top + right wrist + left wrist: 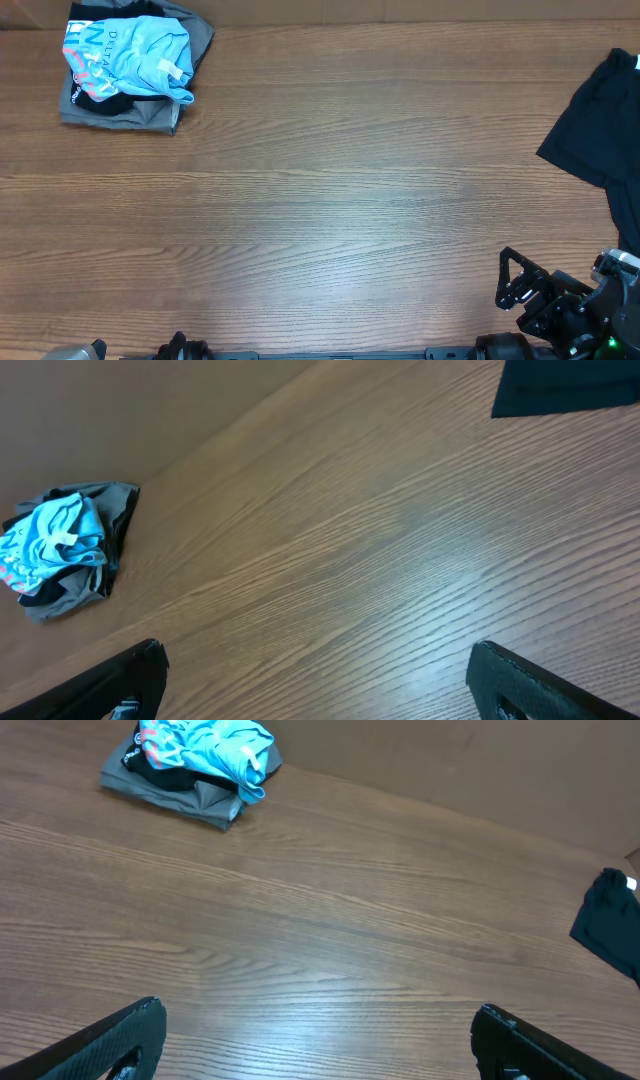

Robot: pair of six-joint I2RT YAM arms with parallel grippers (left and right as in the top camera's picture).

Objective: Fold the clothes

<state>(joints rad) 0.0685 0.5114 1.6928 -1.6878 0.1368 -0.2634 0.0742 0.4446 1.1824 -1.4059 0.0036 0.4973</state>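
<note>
Both arms sit low at the bottom edge of the overhead view, and neither one has any cloth. In its wrist view the left gripper [318, 1025] is released. Its two fingers [110, 1042] stand far apart at the lower corners, with only bare counter [320, 200] between them. The right gripper [315, 665] is the same, spread wide and holding nothing.

The light blue T-shirt [135, 55] lies in the upper left of the overhead frame. It is bunched on top of a grey garment [120, 115], and a bit of black cloth shows between the two. Together they make a small pile. To me it looks more crumpled than folded, but I cannot tell this for sure. A black garment [600, 120] lies at the right edge of the frame, partly cut off. It runs mostly from top to bottom along that edge.

What matters for the coming move is the direction. The pile is well apart from both grippers, far up and to the left. The left arm is the nearer one to it. In the left wrist view the pile sits in the upper left, so the reach would go forward and leftward. The right gripper, in the lower right, is near the black garment. I judge that each arm should take the cloth on its own side.
</note>
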